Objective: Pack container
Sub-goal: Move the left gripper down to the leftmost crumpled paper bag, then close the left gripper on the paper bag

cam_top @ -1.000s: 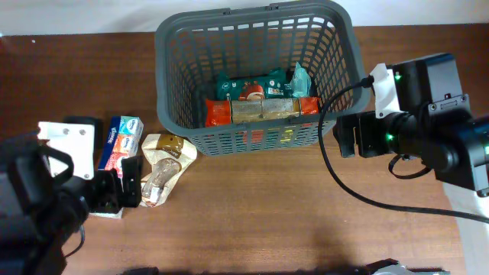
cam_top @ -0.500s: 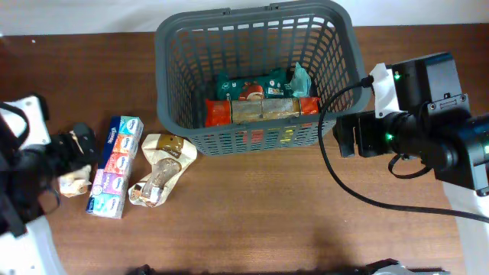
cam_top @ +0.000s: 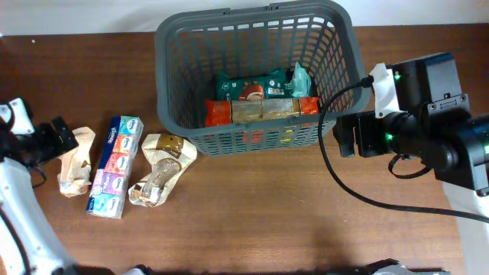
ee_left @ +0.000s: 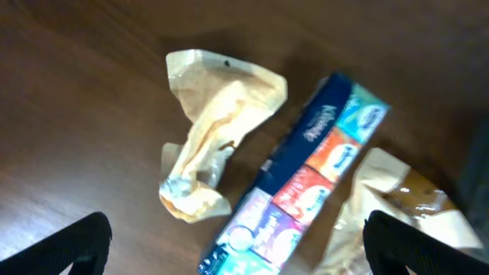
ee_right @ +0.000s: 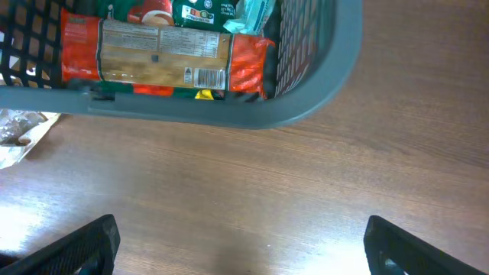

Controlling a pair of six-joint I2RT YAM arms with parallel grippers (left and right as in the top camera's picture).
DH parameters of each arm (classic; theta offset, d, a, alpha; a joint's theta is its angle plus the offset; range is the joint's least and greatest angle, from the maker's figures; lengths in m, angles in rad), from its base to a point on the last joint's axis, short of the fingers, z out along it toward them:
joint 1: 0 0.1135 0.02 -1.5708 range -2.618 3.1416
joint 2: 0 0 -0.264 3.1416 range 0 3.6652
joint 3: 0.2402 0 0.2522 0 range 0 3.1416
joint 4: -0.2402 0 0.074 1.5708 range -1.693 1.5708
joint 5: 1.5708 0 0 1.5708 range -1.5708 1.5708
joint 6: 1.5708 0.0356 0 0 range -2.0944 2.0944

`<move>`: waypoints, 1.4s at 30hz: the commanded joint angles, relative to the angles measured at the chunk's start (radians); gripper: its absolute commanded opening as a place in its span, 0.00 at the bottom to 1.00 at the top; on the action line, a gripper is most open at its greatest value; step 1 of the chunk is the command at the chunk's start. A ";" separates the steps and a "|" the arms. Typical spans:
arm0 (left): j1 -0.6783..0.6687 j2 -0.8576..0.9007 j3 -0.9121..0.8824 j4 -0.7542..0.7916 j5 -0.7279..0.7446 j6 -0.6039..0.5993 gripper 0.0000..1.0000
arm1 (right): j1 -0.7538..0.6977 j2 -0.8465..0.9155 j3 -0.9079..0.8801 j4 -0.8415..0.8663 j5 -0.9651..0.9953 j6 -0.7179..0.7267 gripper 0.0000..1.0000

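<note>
The container is a large dark grey lattice basket at the back middle of the table. A red packet with a tan label and green packets lie inside it. Left of it lie a tan snack packet, a colourful tissue multi-pack and a crumpled beige packet. My left gripper is open and empty at the far left, beside the beige packet. The left wrist view shows the beige packet, the tissue pack and my open left gripper. My right gripper is open and empty, right of the basket.
The right wrist view shows the basket's front corner, the red packet behind the wall, and bare wood between my right gripper's fingers. A black cable loops over the table on the right. A white surface lies behind the table.
My left arm has pulled back to the far left edge, away from the tissue pack. The crumpled beige packet now shows in full. The right arm has not moved.
</note>
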 commanded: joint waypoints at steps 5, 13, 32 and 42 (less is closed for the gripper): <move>0.014 0.140 -0.032 0.093 -0.077 0.081 0.99 | 0.000 0.006 -0.003 0.003 0.012 0.001 0.99; 0.024 0.280 -0.080 0.192 -0.107 0.098 0.99 | 0.000 0.006 -0.003 0.003 0.012 0.001 0.99; 0.019 0.460 -0.190 0.397 -0.052 0.142 0.99 | 0.000 0.006 -0.003 0.003 0.012 0.001 0.99; 0.019 0.511 -0.190 0.420 -0.043 0.142 0.89 | 0.000 0.006 -0.003 0.003 0.012 0.001 0.99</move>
